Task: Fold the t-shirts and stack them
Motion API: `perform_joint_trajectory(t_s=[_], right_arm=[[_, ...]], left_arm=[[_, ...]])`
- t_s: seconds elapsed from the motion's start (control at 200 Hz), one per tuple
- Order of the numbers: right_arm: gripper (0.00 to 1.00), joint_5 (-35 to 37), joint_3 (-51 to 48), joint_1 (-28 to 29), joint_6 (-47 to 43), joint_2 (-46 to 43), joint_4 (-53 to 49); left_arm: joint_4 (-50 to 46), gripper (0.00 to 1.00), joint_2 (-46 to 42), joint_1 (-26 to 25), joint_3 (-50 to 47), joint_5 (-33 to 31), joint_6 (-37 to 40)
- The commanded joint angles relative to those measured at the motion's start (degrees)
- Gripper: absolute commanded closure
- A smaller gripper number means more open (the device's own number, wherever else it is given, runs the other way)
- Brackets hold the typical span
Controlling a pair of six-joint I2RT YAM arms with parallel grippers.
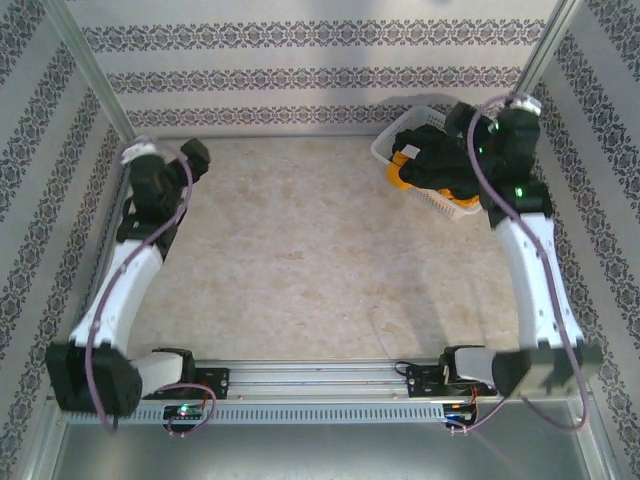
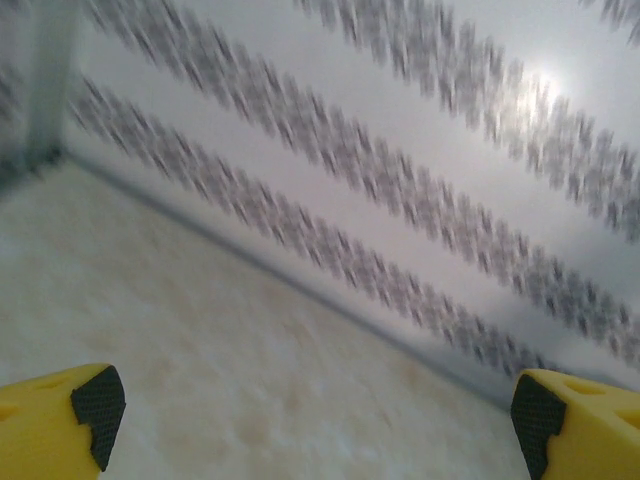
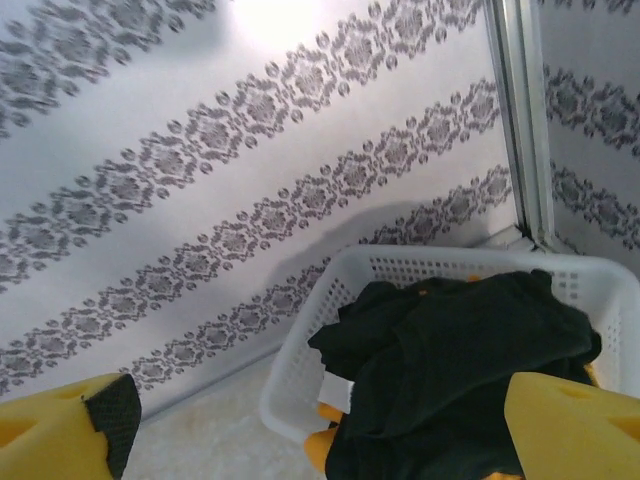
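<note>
The black shirt (image 3: pixel 450 370) lies crumpled over the orange shirt (image 3: pixel 325 450) in the basket (image 1: pixel 384 150), upper right of the top view. Shirt axis and collar direction cannot be told. The right wrist view resolves the basket lattice. The left claw (image 2: pixel 318 415) is spread over the worktop (image 2: pixel 200 330). The right claw (image 3: pixel 330 430) is spread near the basket.
</note>
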Motion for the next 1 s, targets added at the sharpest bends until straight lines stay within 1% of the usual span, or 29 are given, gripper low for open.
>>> perform_joint_trajectory(t_s=[0.0, 0.065, 0.145, 0.19, 0.26, 0.31, 0.37, 0.445, 0.51, 0.59, 0.709, 0.774, 0.804, 0.809, 0.819, 0.824, 0.829, 0.839, 0.844, 0.849, 0.854, 0.879, 0.904, 0.934, 0.994], right_arm=[[0.08, 2.64, 8.50, -1.56, 2.53, 10.74, -22.82], [0.08, 0.07, 11.87, -3.57, 4.24, 16.10, -25.69], [0.07, -2.59, 15.81, -5.53, 6.59, 22.65, -28.77], [0.08, -3.93, 16.28, -6.01, 7.28, 24.87, -27.95], [0.12, -6.91, 15.23, -6.98, 8.23, 27.66, -22.53], [0.14, -8.47, 15.09, -7.49, 8.76, 29.48, -19.09], [0.16, -9.41, 16.66, -7.83, 9.13, 32.31, -17.28], [0.19, -10.84, 19.41, -8.39, 10.12, 36.17, -17.01], [0.22, -12.28, 21.12, -8.89, 11.58, 39.14, -17.16], [0.23, -13.15, 22.34, -9.26, 13.77, 42.18, -17.39], [0.30, -13.93, 23.26, -9.41, 16.26, 44.95, -15.55], [0.41, -14.52, 23.91, -9.39, 16.76, 45.73, -13.82], [0.56, -14.90, 24.25, -9.35, 16.64, 45.61, -12.80], [0.61, -14.99, 24.28, -9.38, 16.58, 45.47, -12.49], [0.61, -14.99, 24.28, -9.38, 16.58, 45.47, -12.49], [0.64, -15.00, 24.29, -9.30, 16.56, 45.34, -12.29], [0.69, -14.93, 24.29, -9.26, 16.43, 45.09, -11.92], [0.73, -14.82, 24.25, -9.18, 16.27, 44.77, -11.52], [0.73, -14.82, 24.25, -9.18, 16.27, 44.77, -11.52], [0.77, -14.55, 24.21, -9.05, 16.12, 44.31, -11.07], [0.77, -14.55, 24.21, -9.05, 16.12, 44.31, -11.07], [0.86, -13.35, 23.48, -8.68, 15.44, 42.53, -9.53], [0.93, -11.96, 22.69, -8.14, 14.60, 40.59, -7.95], [1.00, -10.39, 21.68, -7.41, 13.45, 38.08, -5.78], [1.00, -7.86, 21.06, -5.93, 11.26, 33.57, -2.90]], left_arm=[[-18.18, 0.00, 7.08, -5.32, 6.35, 9.84, -4.97], [-18.98, 0.00, 8.71, -8.37, 7.75, 11.63, -5.23], [-19.69, 0.05, 9.96, -12.10, 8.53, 13.15, -6.26], [-19.38, 0.08, 9.93, -14.45, 8.34, 13.05, -6.48], [-17.94, 0.13, 9.36, -17.40, 7.13, 13.02, -7.16], [-17.06, 0.19, 8.99, -18.75, 6.29, 13.51, -8.16], [-16.39, 0.26, 8.55, -19.62, 5.37, 14.58, -9.72], [-16.09, 0.32, 7.67, -20.49, 4.47, 15.15, -10.73], [-16.08, 0.35, 6.80, -21.10, 3.87, 15.27, -11.06], [-16.39, 0.38, 5.57, -21.33, 3.20, 15.02, -11.31], [-17.13, 0.43, 4.08, -21.38, 2.78, 14.39, -11.10], [-17.46, 0.48, 3.47, -21.34, 2.82, 14.31, -10.96], [-17.64, 0.51, 3.22, -21.34, 2.85, 14.08, -10.93], [-17.70, 0.51, 3.16, -21.34, 2.88, 14.04, -10.92], [-17.74, 0.52, 3.09, -21.38, 2.90, 14.07, -10.96], [-17.75, 0.53, 3.05, -21.36, 2.86, 13.99, -10.94], [-17.79, 0.53, 2.98, -21.35, 2.84, 13.95, -10.93], [-17.87, 0.54, 2.80, -21.36, 2.83, 13.92, -10.85], [-17.90, 0.54, 2.77, -21.39, 2.82, 13.87, -10.84], [-17.96, 0.55, 2.76, -21.36, 2.82, 13.80, -10.83], [-17.94, 0.55, 2.66, -21.35, 2.82, 13.81, -10.83], [-17.97, 0.57, 2.29, -21.39, 2.69, 13.48, -10.75], [-18.01, 0.59, 1.94, -21.34, 2.57, 13.18, -10.70], [-18.18, 0.60, 1.57, -21.36, 2.48, 12.88, -10.74], [-18.28, 0.62, 0.83, -21.34, 2.09, 12.28, -10.64]])
